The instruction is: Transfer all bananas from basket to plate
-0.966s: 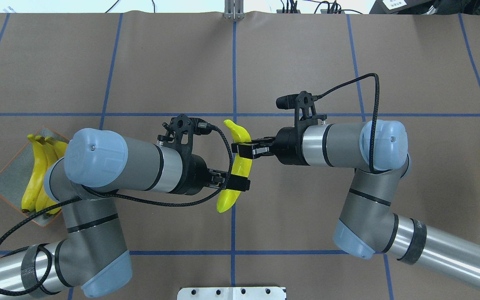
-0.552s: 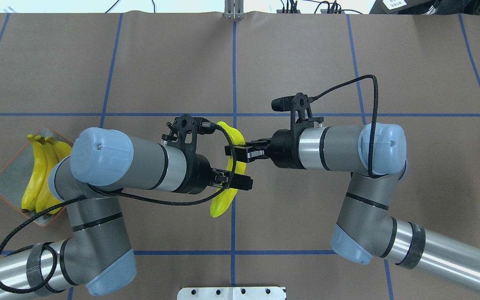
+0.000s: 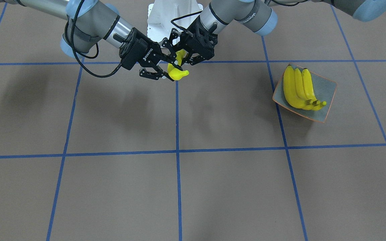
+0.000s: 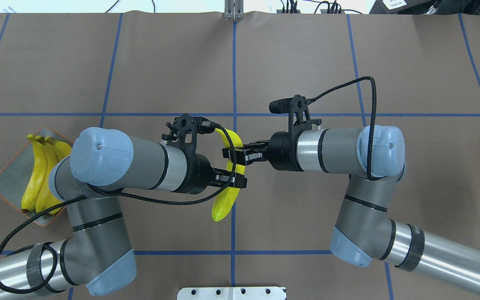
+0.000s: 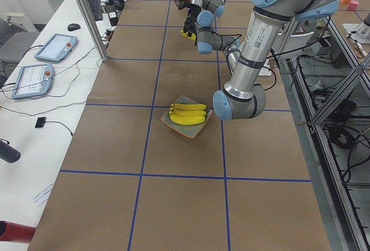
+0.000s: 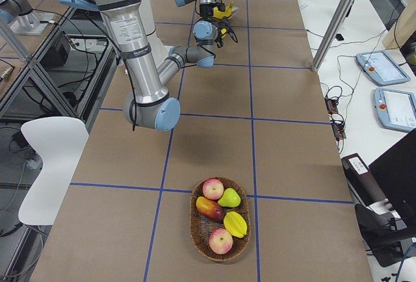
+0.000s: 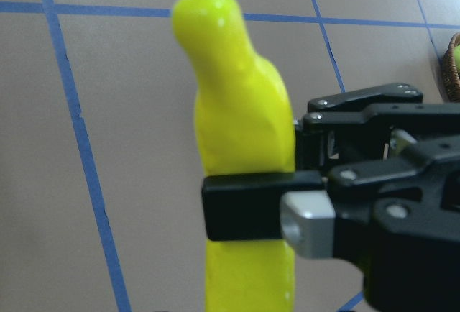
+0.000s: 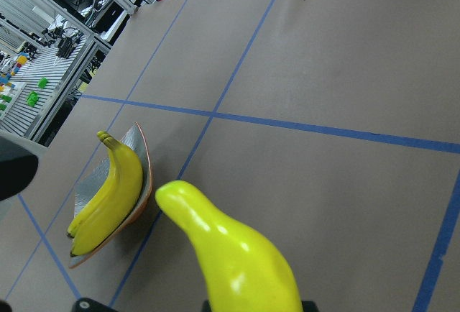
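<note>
Clamped in mid-air over the middle of the table (image 4: 298, 54): one banana (image 4: 223, 204), taken by the right gripper. Overhead: left gripper (image 4: 235, 182) still closing around the half nearer the robot, right gripper (image 4: 233, 153) closed across the farther half, the two close together, near tip hanging free, far tip half hidden behind a black cable (image 4: 169, 203).

Front view: only one short yellow end visible, poking out between the two sets of fingers, well clear of the table.

Left wrist view, giving what overhead cannot: a pad (image 7: 248, 208) of the right gripper lying flat against the peel, the other finger behind, the banana upright.

Right wrist view: blunt end close up, jaws almost out of frame at the bottom.

On the plate (image 4: 11, 171), at the robot's left end: three bananas (image 4: 36, 175) side by side, stems together. Partly covered by the left arm (image 4: 98, 158) overhead, fully open to the front and left-side views.

Basket (image 6: 195, 233) at the right end: cut to a sliver overhead, whole only in the right-side view, with red, green and yellow fruit (image 6: 221, 214) inside.
</note>
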Available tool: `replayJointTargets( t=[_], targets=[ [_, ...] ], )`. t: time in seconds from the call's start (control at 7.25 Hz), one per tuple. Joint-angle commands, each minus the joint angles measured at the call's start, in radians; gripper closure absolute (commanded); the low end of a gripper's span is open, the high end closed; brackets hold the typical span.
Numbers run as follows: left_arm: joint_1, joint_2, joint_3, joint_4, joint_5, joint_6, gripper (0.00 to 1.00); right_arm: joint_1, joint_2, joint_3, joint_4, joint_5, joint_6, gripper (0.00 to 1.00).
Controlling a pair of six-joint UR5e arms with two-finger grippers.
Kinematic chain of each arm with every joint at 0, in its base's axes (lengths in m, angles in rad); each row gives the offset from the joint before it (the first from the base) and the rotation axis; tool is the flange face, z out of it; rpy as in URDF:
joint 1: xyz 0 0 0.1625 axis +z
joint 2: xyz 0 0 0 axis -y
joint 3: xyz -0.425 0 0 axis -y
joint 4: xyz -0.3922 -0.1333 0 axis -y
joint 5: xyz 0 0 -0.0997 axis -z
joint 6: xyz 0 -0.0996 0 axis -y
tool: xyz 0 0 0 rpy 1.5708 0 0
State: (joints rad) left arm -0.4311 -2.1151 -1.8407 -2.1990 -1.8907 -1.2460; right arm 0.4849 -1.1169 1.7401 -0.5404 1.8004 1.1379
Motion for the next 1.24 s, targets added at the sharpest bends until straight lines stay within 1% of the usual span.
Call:
replayJointTargets(
  t=[0.0, 0.28, 0.41, 0.55, 0.69, 0.83, 0.97, 1.1],
  targets=[
    [0.0, 0.0, 0.0, 0.002, 0.001, -0.038, 1.0, -0.015, -0.003, 0.004, 0.0, -0.059, -0.001, 0.0],
    [-0.001, 0.001, -0.005, 0.033, -0.005, -0.056, 1.0, -0.011, -0.046, 0.038, 0.057, -0.058, -0.001, 0.0],
    [-0.011, 0.007, -0.024, 0.124, -0.023, -0.056, 1.0, -0.008, -0.093, 0.056, 0.089, -0.061, 0.0, 0.0],
    [-0.03, 0.02, -0.078, 0.259, -0.027, -0.055, 1.0, -0.006, -0.136, 0.058, 0.109, -0.065, 0.005, 0.0],
    [-0.07, 0.046, -0.142, 0.415, -0.027, -0.044, 1.0, -0.006, -0.17, 0.058, 0.109, -0.117, 0.016, 0.0],
    [-0.116, 0.105, -0.205, 0.495, -0.028, -0.032, 1.0, -0.008, -0.207, 0.055, 0.111, -0.157, 0.016, 0.0],
    [-0.15, 0.215, -0.268, 0.499, -0.033, 0.035, 1.0, -0.006, -0.254, 0.058, 0.111, -0.185, 0.016, 0.0],
    [-0.209, 0.301, -0.297, 0.501, -0.063, 0.072, 1.0, -0.006, -0.297, 0.053, 0.111, -0.206, 0.016, 0.0]
  ],
)
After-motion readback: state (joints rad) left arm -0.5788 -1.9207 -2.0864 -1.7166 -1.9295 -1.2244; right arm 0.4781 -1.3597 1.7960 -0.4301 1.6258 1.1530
